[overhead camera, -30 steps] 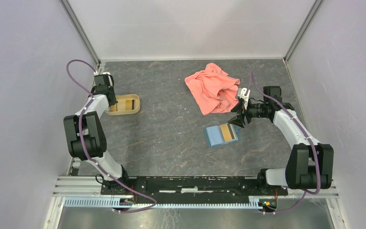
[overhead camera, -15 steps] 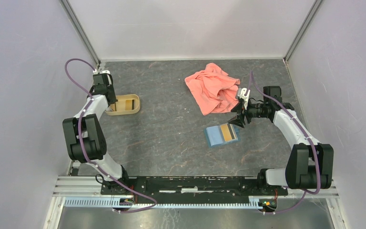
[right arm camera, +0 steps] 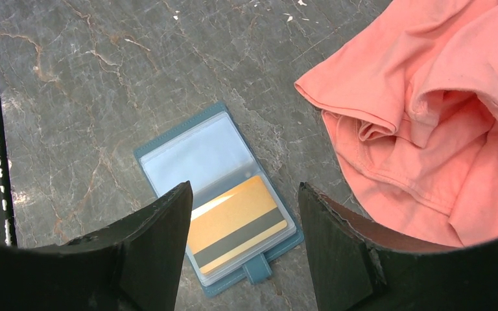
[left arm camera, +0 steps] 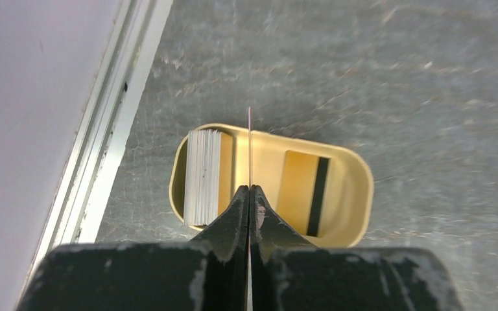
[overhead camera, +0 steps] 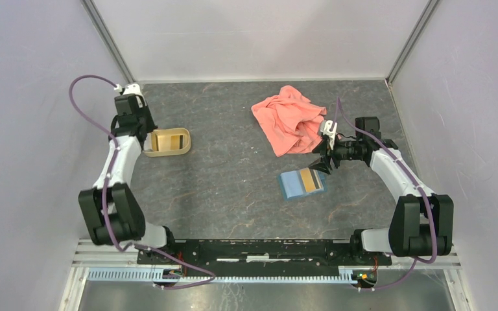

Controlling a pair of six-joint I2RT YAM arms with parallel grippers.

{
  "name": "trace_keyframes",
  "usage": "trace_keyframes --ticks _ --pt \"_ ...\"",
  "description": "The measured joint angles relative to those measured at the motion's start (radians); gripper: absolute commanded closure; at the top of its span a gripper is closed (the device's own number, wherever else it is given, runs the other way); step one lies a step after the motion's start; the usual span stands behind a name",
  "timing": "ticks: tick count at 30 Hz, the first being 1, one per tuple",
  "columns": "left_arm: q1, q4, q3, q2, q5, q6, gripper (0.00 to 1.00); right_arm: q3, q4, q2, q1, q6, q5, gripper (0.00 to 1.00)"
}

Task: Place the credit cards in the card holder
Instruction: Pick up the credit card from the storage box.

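Top external view: left arm stretched to the far-left corner, its wrist over the wall-side end of the tan tray. Left wrist view: left gripper, jaws closed on one credit card, seen edge-on over the tray, between an upright stack of cards and a flat card lying inside. Right arm bent inward. Right gripper spread wide, gripping nothing, above the card holder. Holder lies open on the table, one orange-gold card in its clear pocket. Salmon-pink cloth near the holder, apart.
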Motion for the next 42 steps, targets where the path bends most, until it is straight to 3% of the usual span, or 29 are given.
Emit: trace_keyframes --ticks 5,9,15,18,21,29,35,42 --pt "0.0 0.035 -0.051 -0.156 0.094 -0.055 0.98 0.0 0.0 0.001 0.001 0.0 0.004 0.33" --pt "0.001 0.092 -0.142 -0.228 0.274 -0.14 0.98 0.0 0.003 0.001 0.001 0.004 -0.002 0.33" --pt "-0.016 0.35 -0.393 -0.288 0.585 -0.414 0.98 -0.001 0.016 0.007 0.029 0.033 -0.048 0.34" --pt "-0.074 0.49 -0.49 -0.296 0.653 -0.536 0.98 -0.009 0.039 0.013 0.046 0.063 -0.076 0.34" --pt "-0.215 0.621 -0.535 -0.296 0.673 -0.626 0.98 -0.034 0.091 0.014 0.056 0.127 -0.113 0.34" --pt "-0.57 1.094 -0.582 -0.187 0.63 -0.768 0.98 -0.183 0.456 -0.01 0.058 0.538 -0.199 0.36" --pt "-0.713 1.428 -0.607 0.05 0.579 -0.882 0.98 -0.261 0.789 -0.018 0.06 0.949 -0.195 0.37" --pt "-0.829 1.668 -0.58 0.249 0.502 -0.988 0.98 -0.359 1.106 -0.02 0.063 1.339 -0.175 0.39"
